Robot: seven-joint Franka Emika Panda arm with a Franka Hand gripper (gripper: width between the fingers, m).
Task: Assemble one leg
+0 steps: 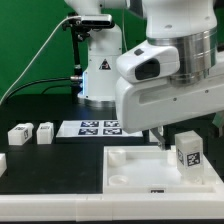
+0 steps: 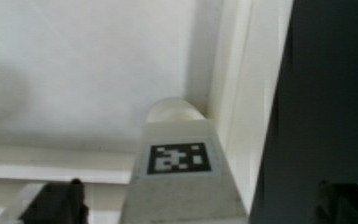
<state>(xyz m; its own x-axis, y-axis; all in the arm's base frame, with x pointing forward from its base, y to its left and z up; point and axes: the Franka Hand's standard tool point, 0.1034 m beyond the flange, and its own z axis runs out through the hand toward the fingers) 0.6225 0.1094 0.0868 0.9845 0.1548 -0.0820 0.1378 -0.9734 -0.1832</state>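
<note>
Leg [image 2: 178, 152] upright on panel [image 1: 130, 168], between wide-apart jaws, clear of both.

The light was bright and even, and the white arm housing [image 1: 165, 60] nearest the exterior camera looked soft and slightly washed out, while the black table [image 1: 50, 172] swallowed almost every shadow. The wrist view was dimmer, greyish and blurred throughout — the leg [image 2: 176, 150] kept its tag barely legible, the dark fingertips [image 2: 55, 205] mere smears.

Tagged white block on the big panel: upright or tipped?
Upright. The small white plastic leg block stands on end on the large flat white square panel, its tagged face vertical, sides plumb.
</note>
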